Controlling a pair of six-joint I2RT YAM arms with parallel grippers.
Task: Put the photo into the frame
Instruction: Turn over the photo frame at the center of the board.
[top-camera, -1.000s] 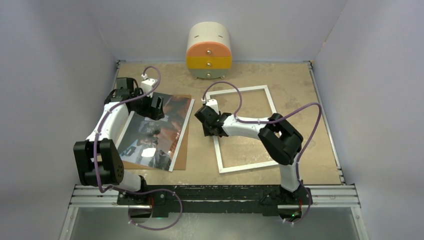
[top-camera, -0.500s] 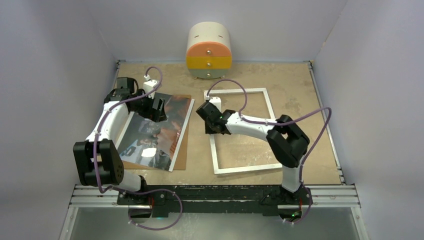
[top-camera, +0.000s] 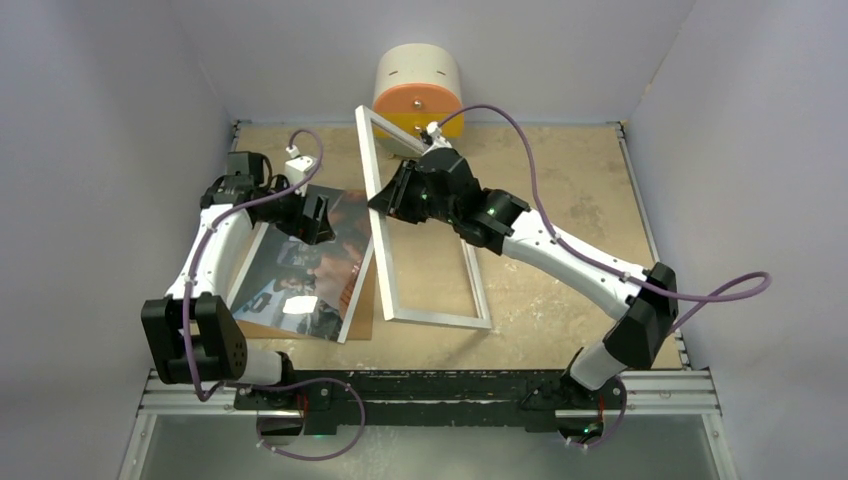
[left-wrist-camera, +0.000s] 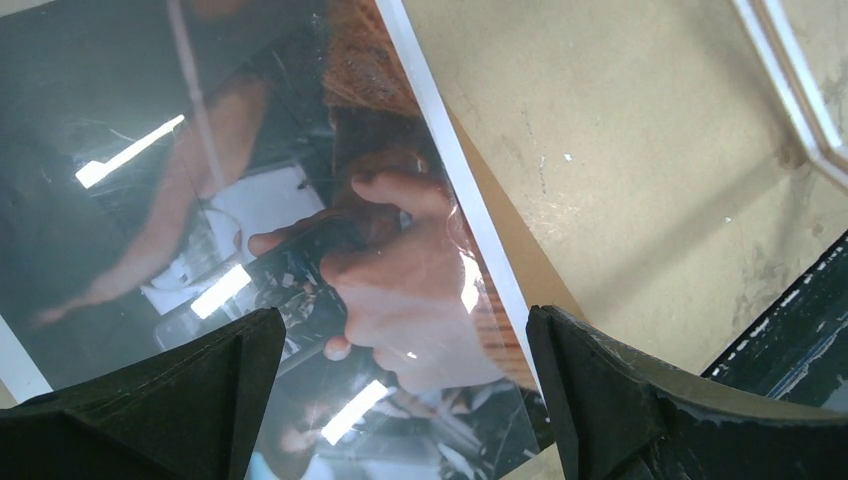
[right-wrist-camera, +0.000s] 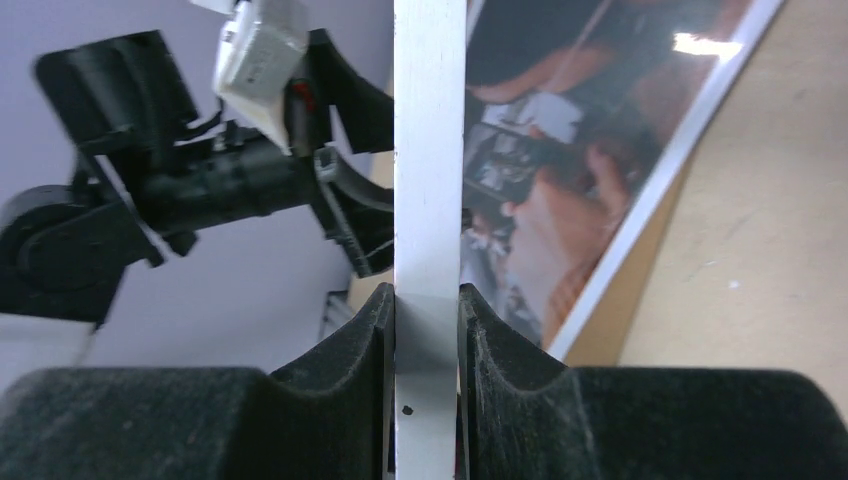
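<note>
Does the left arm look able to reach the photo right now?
Probably yes. The left gripper hangs open directly over the photo, with nothing between them. The frame, tilted up in the right gripper, stands off toward the right arm's side.

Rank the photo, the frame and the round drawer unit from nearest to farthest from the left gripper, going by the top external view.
1. The photo: directly beneath the left gripper, whose jaws are open, on the left side.
2. The frame: tilted up just to the right, held by the right gripper.
3. The round drawer unit: farthest back, beyond the frame.
</note>
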